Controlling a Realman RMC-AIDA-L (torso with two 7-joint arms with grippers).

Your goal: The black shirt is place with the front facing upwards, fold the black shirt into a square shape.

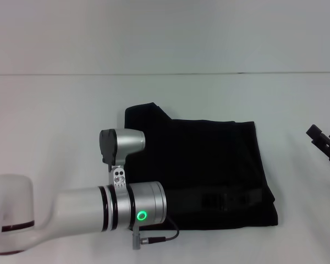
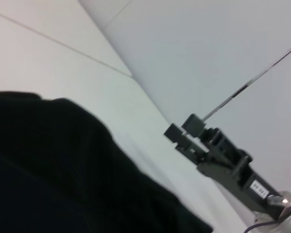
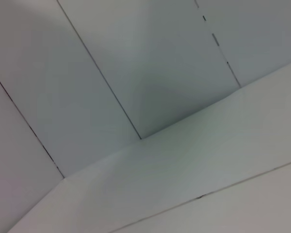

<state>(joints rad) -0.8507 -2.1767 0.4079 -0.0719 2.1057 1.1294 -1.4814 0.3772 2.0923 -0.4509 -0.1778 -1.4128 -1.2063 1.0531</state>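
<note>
Left arm (image 1: 71,220): nearest the head camera, a white and silver arm reaching in from the robot's left over the near left part of the shirt; a green ring light glows on its wrist and a thin cable hangs below it.
Left tool: hidden under the wrist housing in the head view and not shown in its own wrist view, so whether it is spread or pressed together cannot be told.
Black shirt (image 1: 209,170): lies on the white desk (image 1: 55,121) in front of the robot, folded into a rough rectangle, with a sleeve flap sticking out at the far left corner; no lettering shows on the upturned side. The left wrist view sees its dark, faintly ribbed fabric (image 2: 63,165) close up, with a rounded edge against the desk.
Right tool (image 1: 325,141): at the right edge of the head view, well apart from the shirt and not touching it; in the left wrist view (image 2: 185,133) its two black fingers stand fully spread, pinching nothing.
Right wrist view: only bare white surfaces with thin seams.
Wall (image 1: 165,33): white, rising behind the desk's far edge.
</note>
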